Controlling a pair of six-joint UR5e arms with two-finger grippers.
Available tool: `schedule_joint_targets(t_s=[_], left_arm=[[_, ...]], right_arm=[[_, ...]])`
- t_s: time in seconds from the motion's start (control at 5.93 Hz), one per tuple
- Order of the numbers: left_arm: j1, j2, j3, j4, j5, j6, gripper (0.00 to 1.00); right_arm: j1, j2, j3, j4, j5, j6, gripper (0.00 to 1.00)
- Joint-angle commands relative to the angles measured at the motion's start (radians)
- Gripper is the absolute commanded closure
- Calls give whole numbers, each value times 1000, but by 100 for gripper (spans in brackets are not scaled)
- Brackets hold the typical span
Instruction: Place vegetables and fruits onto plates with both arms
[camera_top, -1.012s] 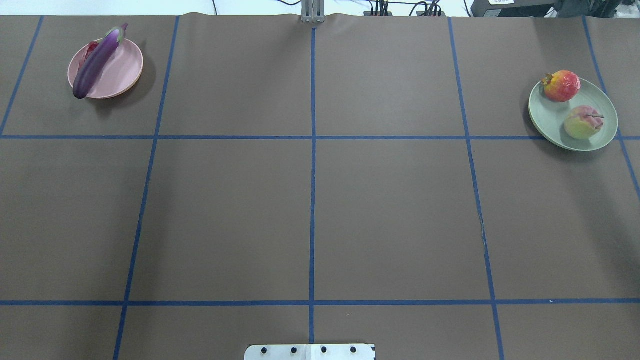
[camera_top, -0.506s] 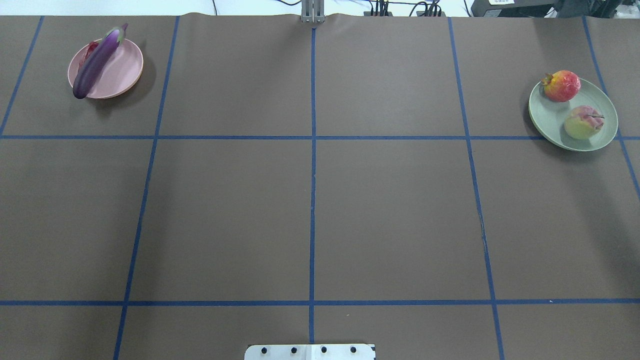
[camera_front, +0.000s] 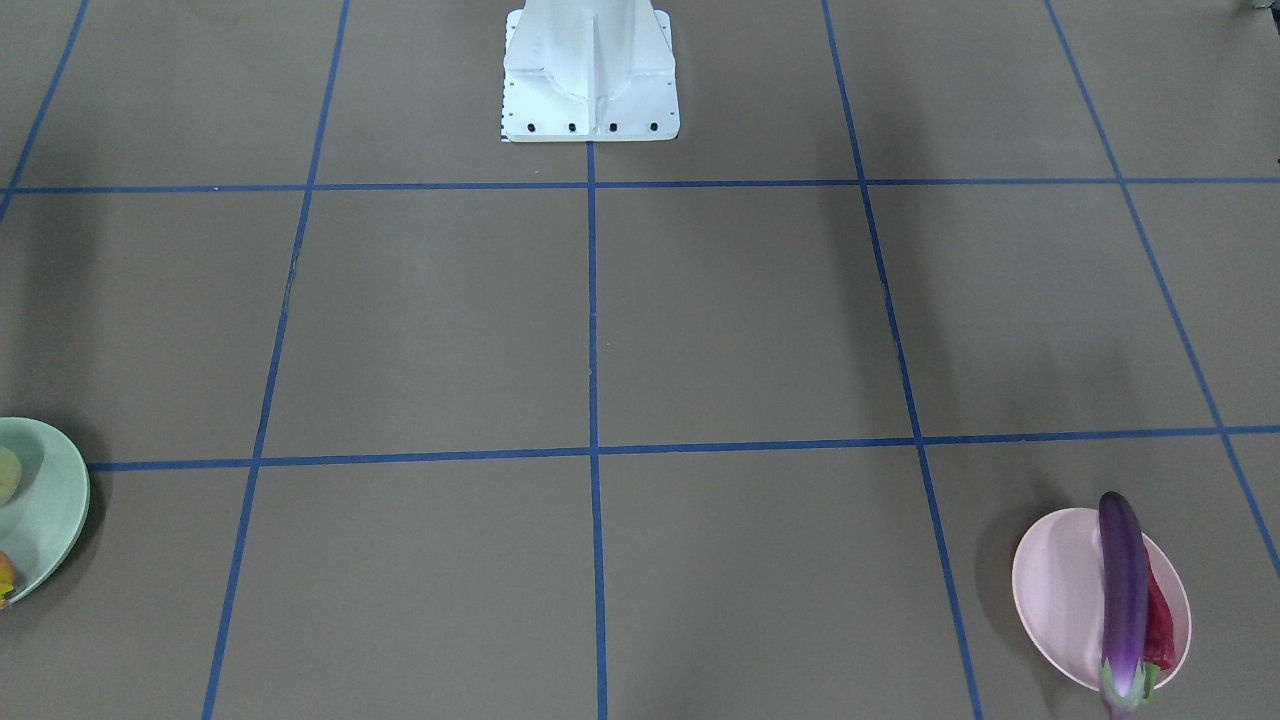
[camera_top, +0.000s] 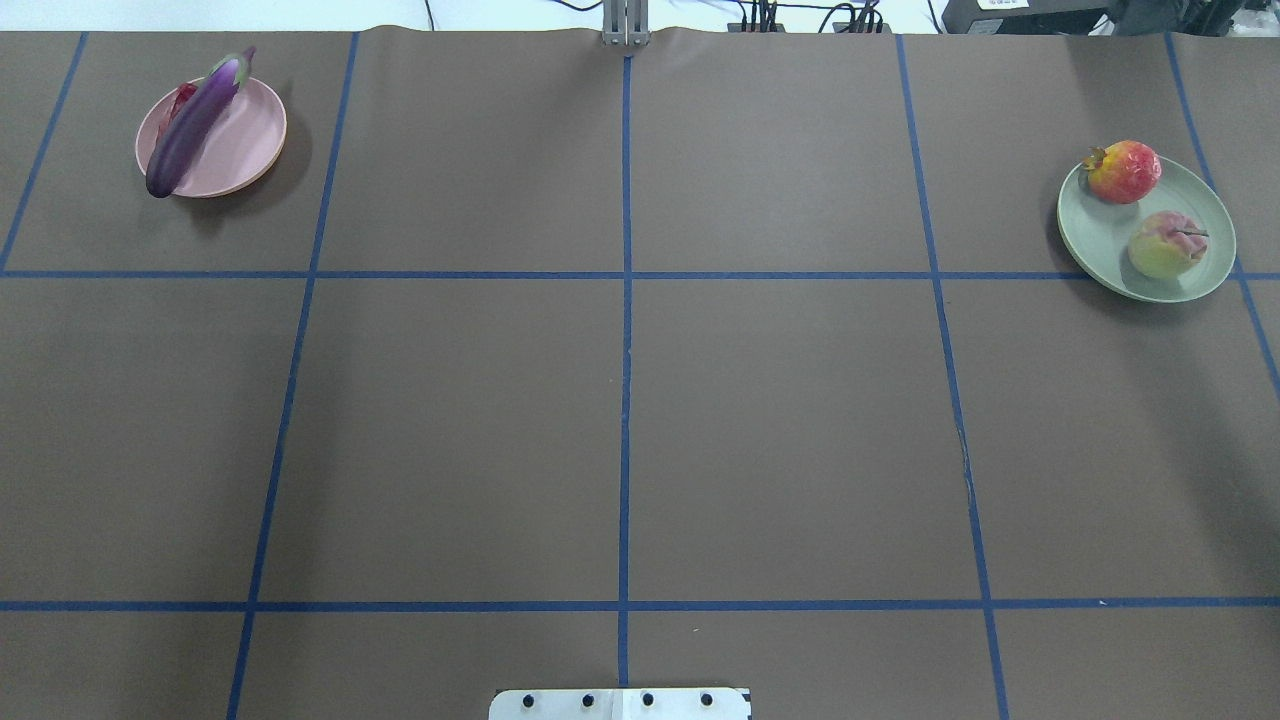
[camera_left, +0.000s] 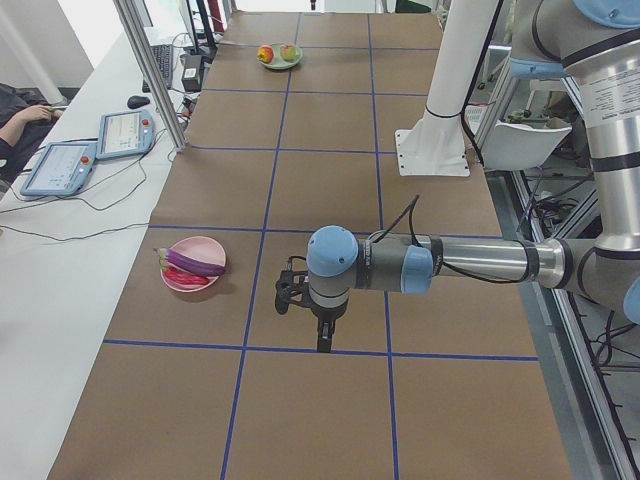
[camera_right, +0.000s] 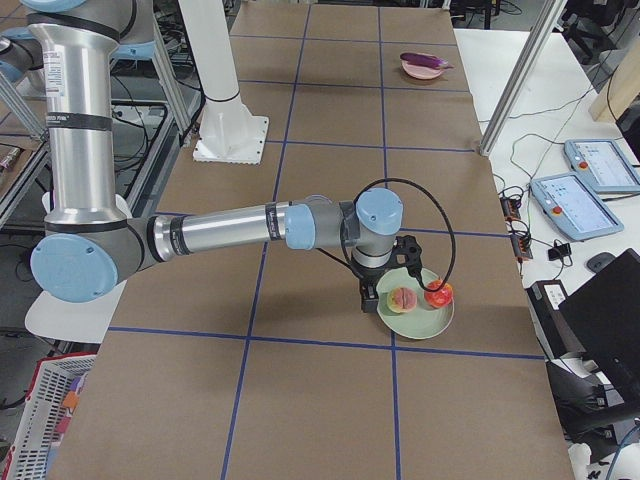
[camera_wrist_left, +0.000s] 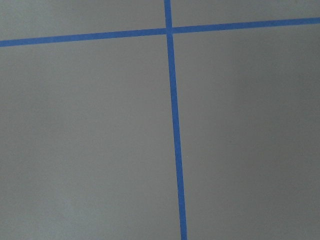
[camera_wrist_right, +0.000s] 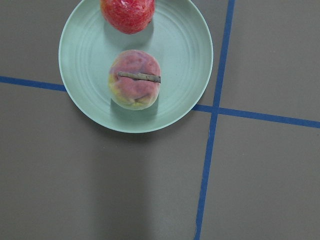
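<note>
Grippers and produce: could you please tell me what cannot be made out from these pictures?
- Left gripper: seen only in the exterior left view, small and dark, so whether its fingers are open or shut cannot be told.
- Right gripper: likewise, seen in the exterior right view and at the top edge of the exterior left view.
- Red chili: in the overhead view, mostly hidden by the eggplant.
- Green plate: in the front-facing view, cut off by the left edge.
</note>
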Motion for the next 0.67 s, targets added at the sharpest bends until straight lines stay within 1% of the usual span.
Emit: schedule_joint_targets(t_s=[0.0, 0.51], left_arm=[[0, 0, 0, 0, -2, -1, 0], [1, 0, -9, -3, -5, 1, 0]], right_arm=[[-9, 2, 2, -1, 0, 8, 0], [-18, 2, 2, 0, -2, 8, 0]])
